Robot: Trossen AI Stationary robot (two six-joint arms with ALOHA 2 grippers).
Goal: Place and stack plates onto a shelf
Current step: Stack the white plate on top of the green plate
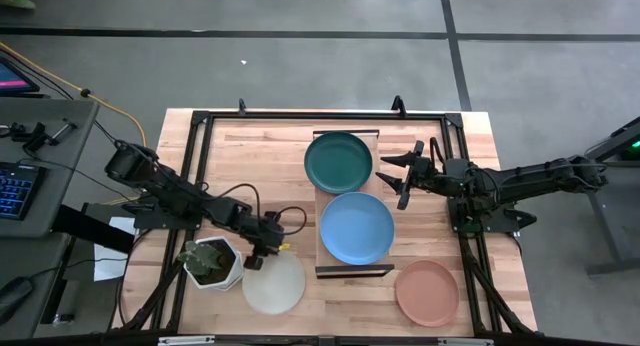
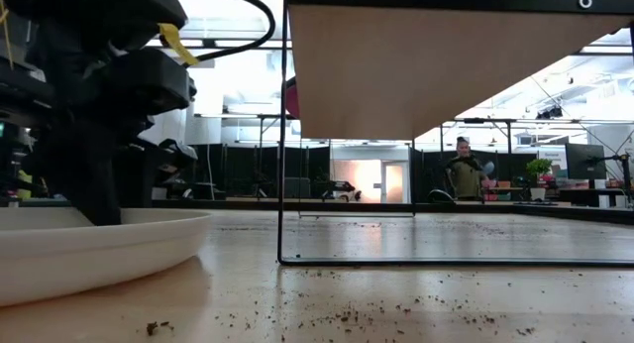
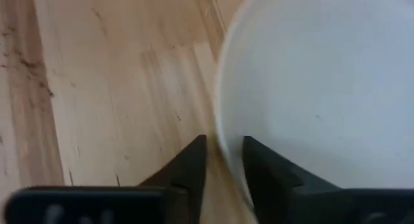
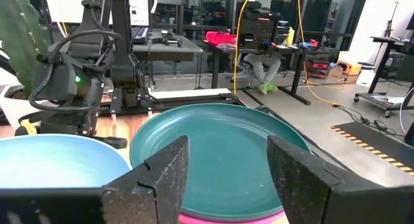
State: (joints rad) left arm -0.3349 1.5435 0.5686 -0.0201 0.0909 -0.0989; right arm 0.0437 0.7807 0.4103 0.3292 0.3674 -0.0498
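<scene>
Left gripper [image 3: 223, 160] at the round matte white plate's [image 1: 273, 283] rim, jaws closing on it. Right gripper [image 1: 400, 173] beside the dark teal round plate [image 1: 338, 161], jaws apart.

My two arms are dark, almost black, with my left gripper [image 1: 268, 248] and right gripper [image 1: 393, 172] just as dark. The round matte plates run dark teal [image 1: 338, 161], light blue [image 1: 356, 227], salmon tan [image 1: 427, 292] and white [image 1: 273, 283] (a magenta pink rim [image 4: 213, 218] peeks beneath the teal one). The long shelf board [image 1: 321, 236] is pale wood edged in a dark frame; the butcher-block tabletop [image 1: 260, 161] is striped in warm light browns.
</scene>
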